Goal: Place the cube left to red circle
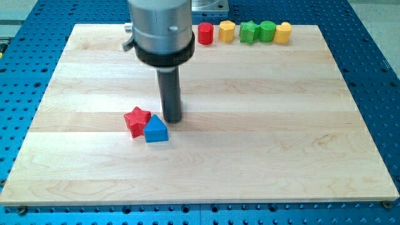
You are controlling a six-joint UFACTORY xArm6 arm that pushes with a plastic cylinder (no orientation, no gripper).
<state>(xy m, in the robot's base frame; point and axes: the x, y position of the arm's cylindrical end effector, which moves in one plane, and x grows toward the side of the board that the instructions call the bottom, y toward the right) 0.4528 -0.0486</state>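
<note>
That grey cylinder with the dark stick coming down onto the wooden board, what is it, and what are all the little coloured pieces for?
It is the end of a robot arm. It has no fingers, only a straight dark rod, and it holds nothing. My tip rests on the wooden board and shoves small blocks about. There is one picture, from a single camera that looks down at the board at a slant.

Just to the view's left of my tip lie a blue block with a peaked top and a red star, touching each other. Along the view's top edge stand a red cylinder, a yellow block, two green blocks and another yellow block. The job is to push one block beside the red cylinder.
</note>
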